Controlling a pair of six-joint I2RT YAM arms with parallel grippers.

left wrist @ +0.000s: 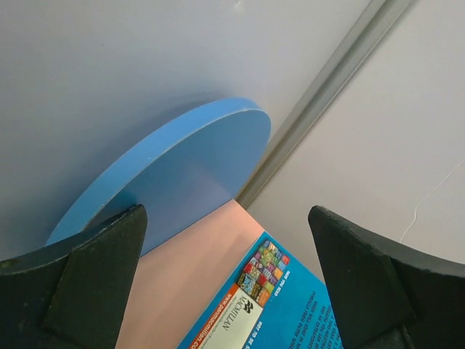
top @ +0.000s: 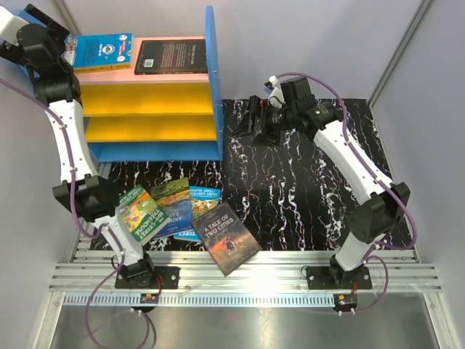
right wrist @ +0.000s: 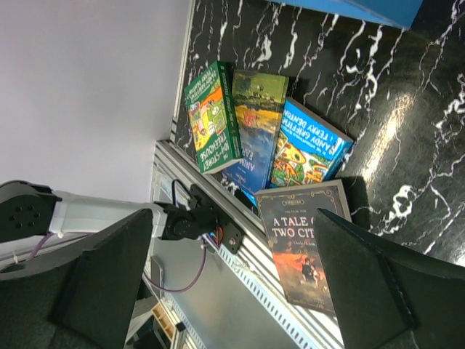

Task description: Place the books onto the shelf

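Hanging at ten o'clock in the top view, the left jaws stand wide and empty over the pink top board (top: pixel 123 69) of the shelf (top: pixel 211 87), where a blue book (top: pixel 102 51) and a dark book (top: pixel 171 57) lie flat. In the left wrist view the blue book sits below, clear of both fingers (left wrist: pixel 94 283); rising straight up should avoid dragging it. In the right wrist view the right jaws gape empty, facing four loose books (right wrist: pixel 258 123) at the counter (right wrist: pixel 407 145)'s six o'clock edge.
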